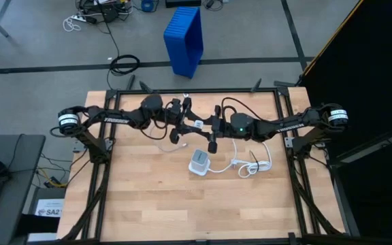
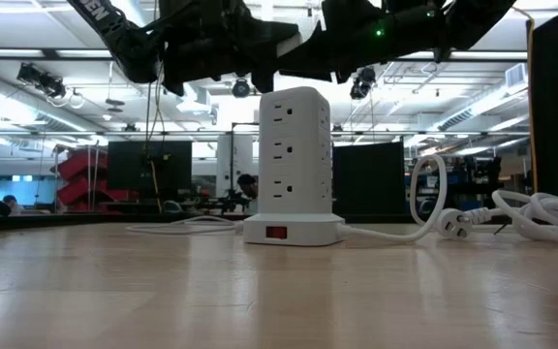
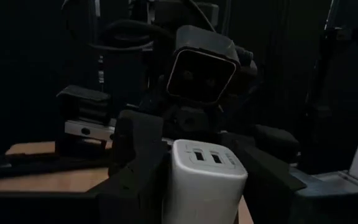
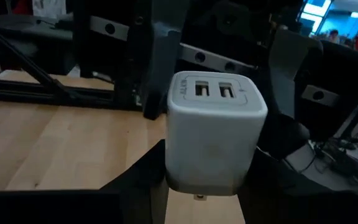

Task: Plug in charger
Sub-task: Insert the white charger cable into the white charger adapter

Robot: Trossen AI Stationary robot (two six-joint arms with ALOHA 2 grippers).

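Observation:
The charger (image 4: 215, 134), a small white cube with two USB ports on its upturned face, hangs above the table's middle (image 1: 198, 125). Both arms meet there, pointing level at each other. My right gripper (image 4: 213, 193) is shut on it. My left gripper (image 3: 201, 186) stands open, its fingers (image 4: 160, 68) on either side of the charger. Below, toward the near edge, a white power-strip tower (image 1: 199, 162) stands upright on its base, sockets up its sides (image 2: 294, 145). My right gripper pinches the charger's two opposite side walls (image 4: 173, 168) between its two fingers, low on the body. The fingers come level from the table's right side. The charger is lifted clear and upright, port face up, with a prong (image 4: 197, 196) showing underneath.
The tower's thick white cord (image 1: 250, 165) loops on the table to its right, its plug (image 2: 453, 223) lying flat. A thin white cable (image 1: 158, 144) lies left of the tower. Bare wood stretches toward the near edge. A blue bin (image 1: 184, 41) stands on the floor beyond the table.

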